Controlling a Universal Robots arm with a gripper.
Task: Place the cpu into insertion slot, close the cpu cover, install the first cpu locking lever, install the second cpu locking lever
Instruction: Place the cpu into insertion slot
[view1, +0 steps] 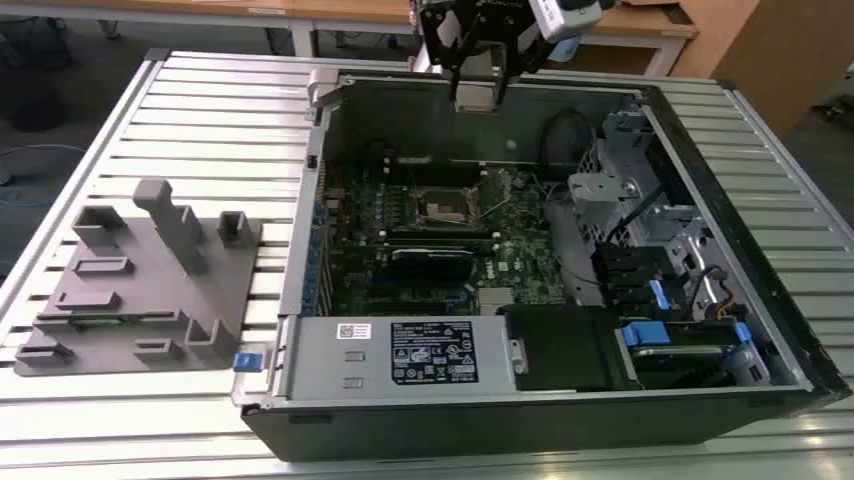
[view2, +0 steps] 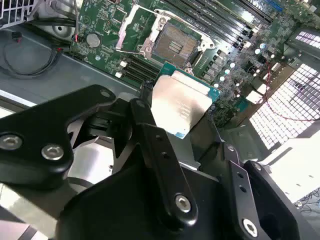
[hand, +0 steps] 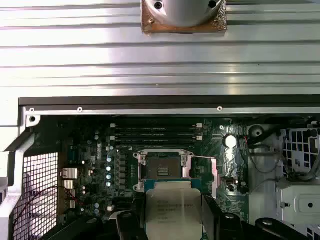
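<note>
The cpu (view2: 181, 102) is clamped by opposite edges in the gripper (hand: 174, 222), fingers (view2: 150, 132) closed to chip width, hanging above the insertion slot (hand: 162, 167), not touching. Judged light, stiff, fragile on its underside: edge hold only. The slot sits open on the motherboard (view2: 107, 22) in an open case (view1: 467, 432) on a slatted metal table (view1: 214, 110).
</note>
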